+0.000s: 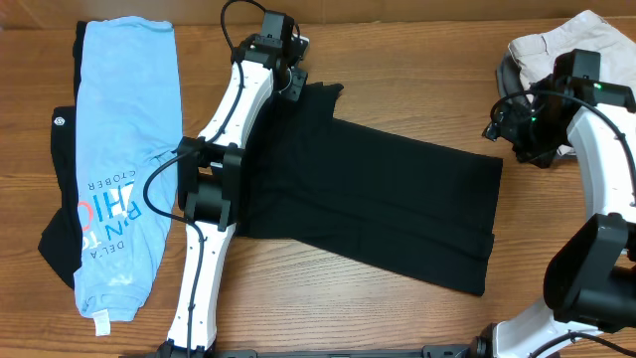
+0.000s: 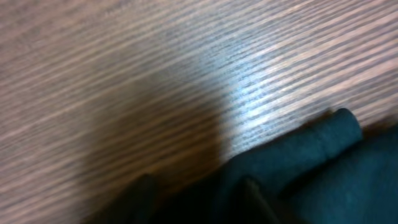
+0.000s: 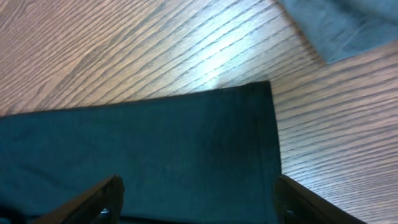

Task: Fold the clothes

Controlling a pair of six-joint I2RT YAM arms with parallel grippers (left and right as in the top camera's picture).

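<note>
The black T-shirt [image 1: 378, 199] lies flat across the middle of the table, folded into a long band. My left gripper [image 1: 298, 85] is low at its far left corner. In the blurred left wrist view the fingers [image 2: 196, 193] stand apart with black fabric [image 2: 311, 168] by the right finger. My right gripper [image 1: 505, 127] hovers open over the shirt's far right corner. In the right wrist view its fingers [image 3: 199, 205] are spread wide above the shirt's edge [image 3: 186, 143]. The light blue printed tee [image 1: 124, 149] lies folded at the far left.
The blue tee rests on another black garment [image 1: 60, 229] with a small round logo. A pile of beige and grey clothes [image 1: 571, 45] sits at the back right behind the right arm; a grey piece of it shows in the right wrist view [image 3: 336, 25]. The table is wood [image 1: 397, 60].
</note>
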